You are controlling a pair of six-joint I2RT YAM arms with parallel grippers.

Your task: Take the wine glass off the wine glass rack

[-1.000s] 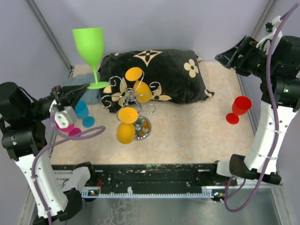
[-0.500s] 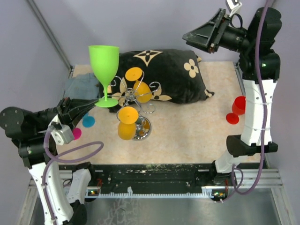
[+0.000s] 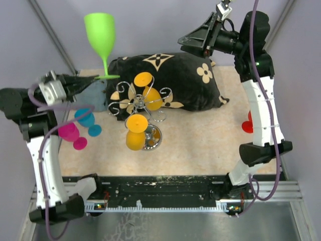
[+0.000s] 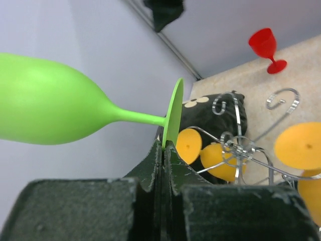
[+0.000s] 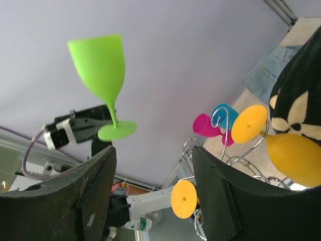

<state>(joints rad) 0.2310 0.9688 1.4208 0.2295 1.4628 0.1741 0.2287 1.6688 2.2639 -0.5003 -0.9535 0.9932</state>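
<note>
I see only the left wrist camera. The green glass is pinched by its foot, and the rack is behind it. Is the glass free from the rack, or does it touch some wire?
Observer: It is free. In the top view the green glass is held by the left gripper to the left of the wine glass rack, with a gap between them.
Operator: What lies under my arm if I lower it?
Observer: A pink glass and a blue glass are on the table below the left arm, next to a blue cloth.
Operator: And the other arm?
Observer: The right gripper is open and holds nothing. It is raised over the black pillow.
</note>
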